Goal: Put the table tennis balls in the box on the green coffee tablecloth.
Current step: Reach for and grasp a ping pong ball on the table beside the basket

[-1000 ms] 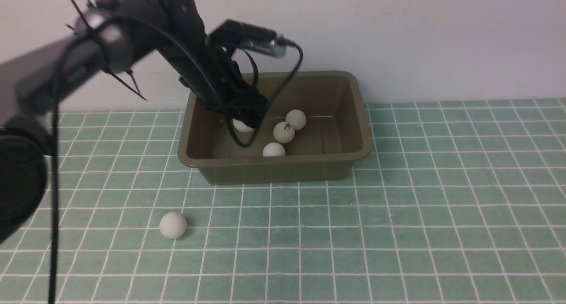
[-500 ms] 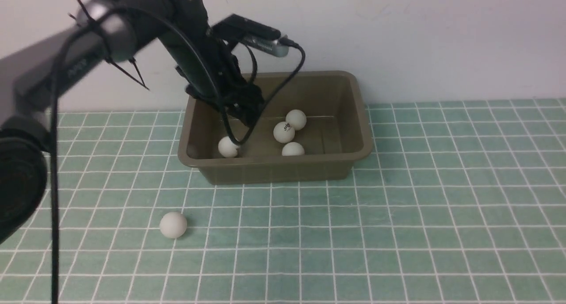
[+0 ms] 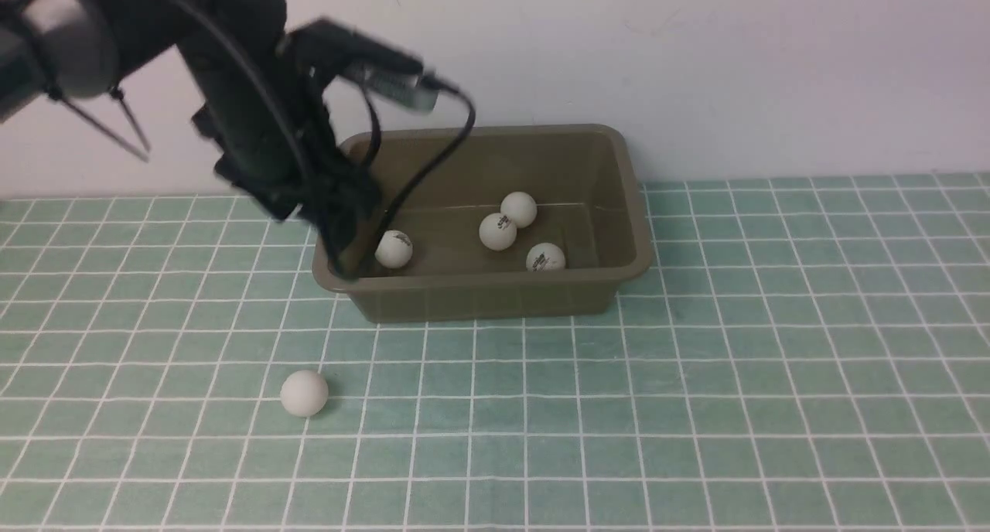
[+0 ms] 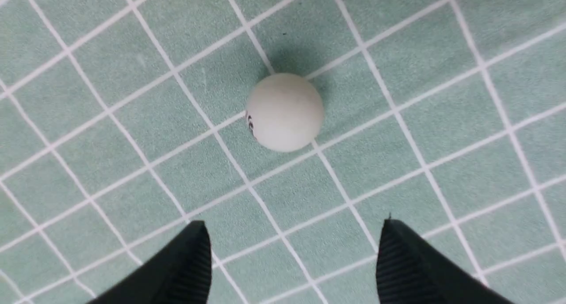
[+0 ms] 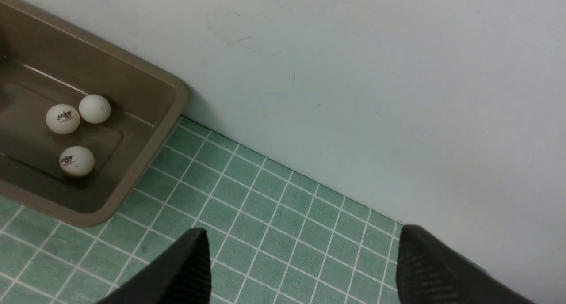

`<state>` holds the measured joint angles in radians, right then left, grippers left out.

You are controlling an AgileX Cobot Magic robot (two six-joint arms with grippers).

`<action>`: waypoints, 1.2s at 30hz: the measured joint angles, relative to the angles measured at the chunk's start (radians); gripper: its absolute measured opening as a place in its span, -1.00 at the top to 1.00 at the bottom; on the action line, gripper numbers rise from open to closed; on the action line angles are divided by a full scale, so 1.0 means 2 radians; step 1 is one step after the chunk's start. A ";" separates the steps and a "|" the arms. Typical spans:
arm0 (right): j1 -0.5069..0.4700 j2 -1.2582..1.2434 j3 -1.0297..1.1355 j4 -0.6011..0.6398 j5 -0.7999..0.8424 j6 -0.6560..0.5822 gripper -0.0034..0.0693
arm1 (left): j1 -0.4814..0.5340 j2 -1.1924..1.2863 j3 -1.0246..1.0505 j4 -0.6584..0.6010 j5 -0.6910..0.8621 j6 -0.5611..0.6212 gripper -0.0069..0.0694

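Table tennis balls (image 3: 497, 231): four in the box (image 3: 479, 294), fifth ball (image 3: 303, 393) front-left on the green coffee tablecloth (image 3: 696, 400); left gripper (image 4: 292, 226) and right gripper (image 5: 300, 235) spread, empty.

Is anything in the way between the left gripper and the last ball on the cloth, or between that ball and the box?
Nothing visible. The ball lies alone on the green tablecloth ahead of the open left gripper. Only bare cloth separates it from the box, whose near wall it must be lifted over.
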<state>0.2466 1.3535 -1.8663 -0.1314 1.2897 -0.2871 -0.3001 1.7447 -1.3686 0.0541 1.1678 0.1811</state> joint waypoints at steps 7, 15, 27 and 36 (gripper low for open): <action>0.000 0.000 0.000 0.000 0.000 0.000 -0.50 | 0.000 -0.001 0.082 0.005 -0.114 0.000 -0.35; 0.000 0.000 0.000 0.000 0.000 0.000 -0.50 | 0.000 0.000 0.144 0.006 -0.237 0.000 -0.35; 0.000 0.000 0.000 0.000 0.000 0.000 -0.50 | 0.000 0.061 0.145 0.006 -0.274 -0.003 -0.35; 0.000 0.000 0.000 0.000 0.000 0.000 -0.50 | 0.000 0.058 0.133 0.006 -0.212 -0.015 -0.10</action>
<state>0.2466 1.3535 -1.8663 -0.1314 1.2897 -0.2871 -0.3001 1.8615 -1.1020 0.0671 0.7441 0.1518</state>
